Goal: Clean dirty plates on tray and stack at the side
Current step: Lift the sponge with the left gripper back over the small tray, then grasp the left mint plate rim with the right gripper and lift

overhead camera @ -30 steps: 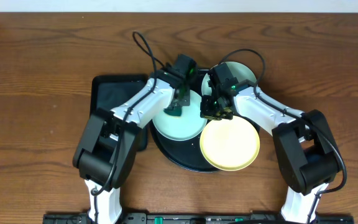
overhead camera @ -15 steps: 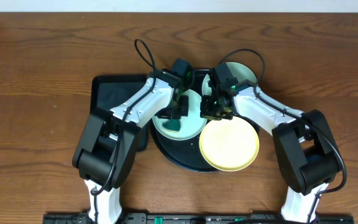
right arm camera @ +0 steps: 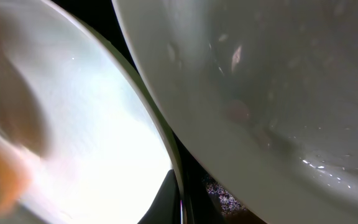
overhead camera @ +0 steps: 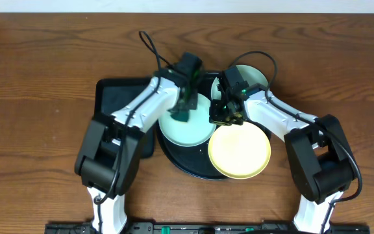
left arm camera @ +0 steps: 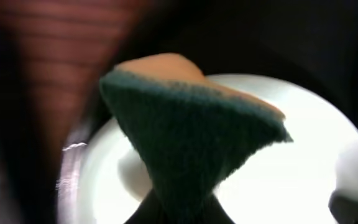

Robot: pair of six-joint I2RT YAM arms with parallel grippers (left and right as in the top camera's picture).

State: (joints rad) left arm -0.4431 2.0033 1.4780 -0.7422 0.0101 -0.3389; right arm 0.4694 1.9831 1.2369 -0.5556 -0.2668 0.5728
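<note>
The round black tray [overhead camera: 188,168] holds a mint plate [overhead camera: 197,133] at its left, a second mint plate [overhead camera: 252,75] at the back right and a yellow plate [overhead camera: 240,151] at the front right. My left gripper [overhead camera: 183,109] is shut on a green sponge [overhead camera: 180,117] and presses it onto the left mint plate. In the left wrist view the sponge [left arm camera: 191,137], green with an orange back, lies over that plate [left arm camera: 291,174]. My right gripper [overhead camera: 218,117] is shut on the same plate's right rim; its wrist view shows the rim [right arm camera: 178,168] between the fingers [right arm camera: 180,202].
A smaller black rectangular tray [overhead camera: 117,101] lies left of the round tray, under my left arm. Another plate [right arm camera: 260,81] with specks and droplets fills the upper right of the right wrist view. Brown wooden table [overhead camera: 44,78] lies all round.
The left gripper drew the sponge toward the plate's front half a second ago and has now moved it back toward the rear. The right gripper and the plates have not moved.
</note>
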